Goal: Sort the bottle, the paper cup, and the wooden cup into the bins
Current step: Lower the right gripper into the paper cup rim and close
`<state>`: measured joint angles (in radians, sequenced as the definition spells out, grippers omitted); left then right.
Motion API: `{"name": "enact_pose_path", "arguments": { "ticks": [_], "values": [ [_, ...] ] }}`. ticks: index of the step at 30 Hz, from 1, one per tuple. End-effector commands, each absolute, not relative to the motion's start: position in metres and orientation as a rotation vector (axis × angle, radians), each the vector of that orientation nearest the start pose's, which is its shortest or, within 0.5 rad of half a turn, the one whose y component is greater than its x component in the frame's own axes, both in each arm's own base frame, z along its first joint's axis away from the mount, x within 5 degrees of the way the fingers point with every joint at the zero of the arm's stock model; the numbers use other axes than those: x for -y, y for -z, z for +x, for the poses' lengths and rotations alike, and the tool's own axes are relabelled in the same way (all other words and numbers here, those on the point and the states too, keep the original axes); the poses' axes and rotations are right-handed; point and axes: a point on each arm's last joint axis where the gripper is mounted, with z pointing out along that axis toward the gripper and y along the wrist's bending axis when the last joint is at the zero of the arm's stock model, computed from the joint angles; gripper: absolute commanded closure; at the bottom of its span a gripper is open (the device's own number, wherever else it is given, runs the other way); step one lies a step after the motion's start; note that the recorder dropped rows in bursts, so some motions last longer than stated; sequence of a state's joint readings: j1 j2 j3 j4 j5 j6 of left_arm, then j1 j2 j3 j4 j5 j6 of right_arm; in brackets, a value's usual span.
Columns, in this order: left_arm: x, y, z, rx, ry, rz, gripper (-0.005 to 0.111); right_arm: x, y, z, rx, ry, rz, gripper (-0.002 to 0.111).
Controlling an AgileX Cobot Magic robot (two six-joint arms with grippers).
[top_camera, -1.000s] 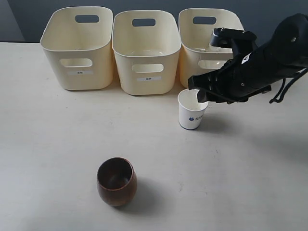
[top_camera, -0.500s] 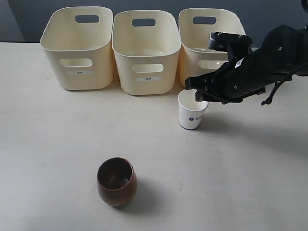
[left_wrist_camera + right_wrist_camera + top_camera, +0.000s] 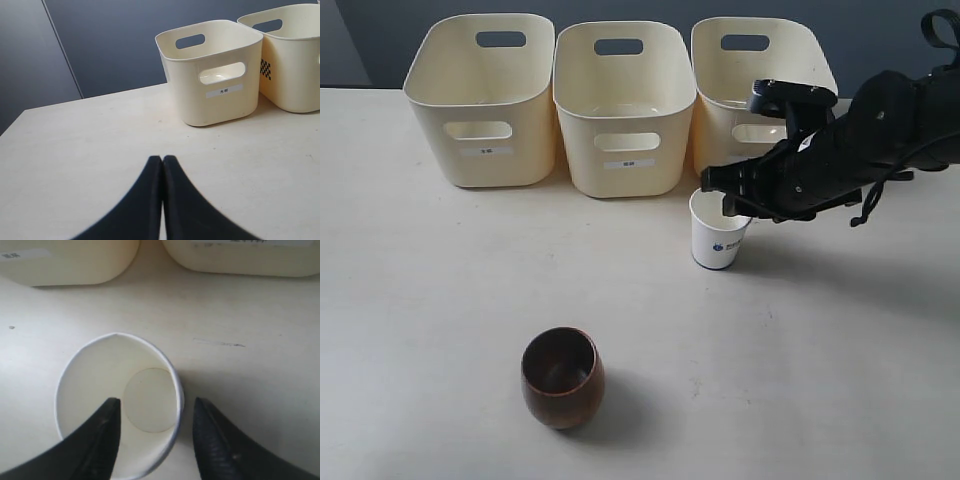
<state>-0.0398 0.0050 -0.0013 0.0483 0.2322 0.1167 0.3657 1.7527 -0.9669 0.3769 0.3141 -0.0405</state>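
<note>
The white paper cup (image 3: 717,243) with a blue logo stands upright in front of the right one of three cream bins (image 3: 720,120). My right gripper (image 3: 728,201) is open and straddles the cup's rim. In the right wrist view one of its fingers (image 3: 102,432) is inside the paper cup (image 3: 95,385) and the other is outside, both clear of the wall. The dark brown wooden cup (image 3: 562,378) stands upright near the table's front. My left gripper (image 3: 163,159) is shut and empty above bare table. The bottle is not in view.
The left bin (image 3: 440,150), middle bin (image 3: 582,150) and right bin stand in a row at the back. The left wrist view shows a labelled bin (image 3: 190,100) and part of a second one (image 3: 295,95). The pale table (image 3: 440,300) ends at a dark wall.
My right gripper has dropped a little and shifted slightly left over the paper cup. The cup and the wooden cup have not moved.
</note>
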Motion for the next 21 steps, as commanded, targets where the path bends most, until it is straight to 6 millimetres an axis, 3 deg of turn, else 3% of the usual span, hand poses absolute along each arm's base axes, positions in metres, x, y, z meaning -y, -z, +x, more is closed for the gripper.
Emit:
{"name": "enact_pose_path", "arguments": {
  "ticks": [1, 16, 19, 21],
  "values": [
    [0.001, -0.192, 0.056, -1.708, -0.095, 0.165, 0.107, -0.132, -0.172, 0.319, -2.603, -0.407, -0.077, 0.064],
    [0.001, -0.192, 0.056, -1.708, -0.095, 0.165, 0.107, -0.132, -0.158, 0.320, -2.639, -0.394, -0.074, 0.065],
    [0.001, -0.192, 0.056, -1.708, -0.095, 0.165, 0.107, -0.132, -0.158, 0.320, -2.643, -0.394, -0.075, 0.079],
    [0.001, -0.192, 0.056, -1.708, -0.095, 0.165, 0.107, -0.132, -0.158, 0.320, -2.647, -0.391, -0.084, 0.096]
  ]
}}
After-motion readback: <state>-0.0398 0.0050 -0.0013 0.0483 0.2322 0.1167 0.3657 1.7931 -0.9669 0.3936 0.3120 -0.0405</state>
